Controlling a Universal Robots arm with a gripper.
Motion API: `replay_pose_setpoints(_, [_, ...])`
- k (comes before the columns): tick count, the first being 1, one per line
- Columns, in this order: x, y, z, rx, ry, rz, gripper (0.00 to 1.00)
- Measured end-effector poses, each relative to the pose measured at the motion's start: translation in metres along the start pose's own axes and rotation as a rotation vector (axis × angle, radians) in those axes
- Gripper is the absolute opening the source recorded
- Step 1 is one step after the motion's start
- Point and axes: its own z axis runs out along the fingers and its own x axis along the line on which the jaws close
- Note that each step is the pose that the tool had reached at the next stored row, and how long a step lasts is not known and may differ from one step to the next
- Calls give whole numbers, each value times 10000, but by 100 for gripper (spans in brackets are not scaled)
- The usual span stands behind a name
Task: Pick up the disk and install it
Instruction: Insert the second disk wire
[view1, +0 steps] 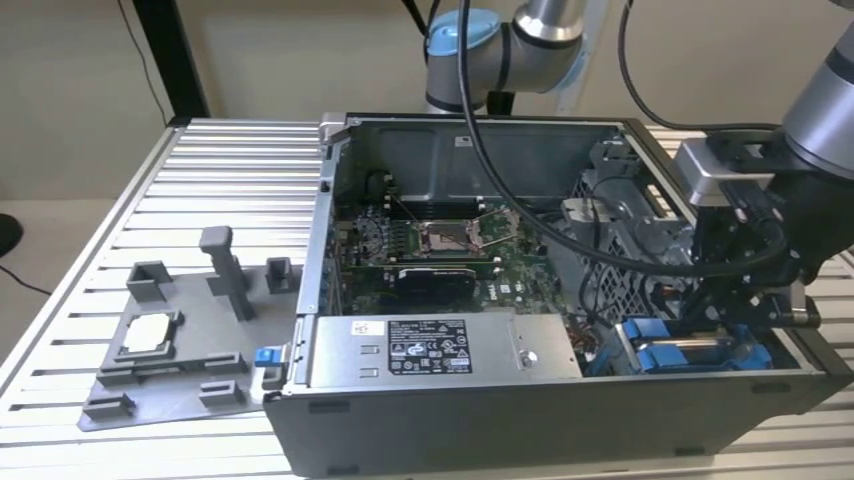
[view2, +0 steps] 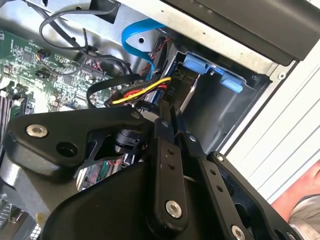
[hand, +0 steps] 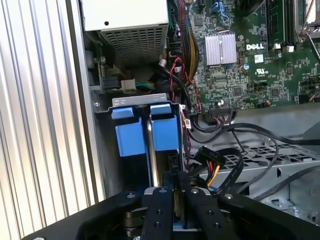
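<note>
While the disk sits in the bay at the case's four o'clock corner, the gripper looks pinched on its rigid, fairly heavy, shock-sensitive edge.

Glossy blue plastic carrier, seemingly.

One open computer case, one grey fixture tray, two blue drive carriers.

Even bright overhead light; glare on ribbed table; case interior shadowed; foreground gripper soft.
</note>
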Motion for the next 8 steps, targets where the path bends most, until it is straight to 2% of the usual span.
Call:
replay_pose_setpoints(3, [-13,1,-6,11,74,-1,0])
replay_pose_setpoints(4, [-27,3,-61,12,98,0,0])
replay_pose_setpoints(5, [-26,3,-95,8,49,2,0])
replay_pose_setpoints(8, [-18,1,-104,11,71,0,0])
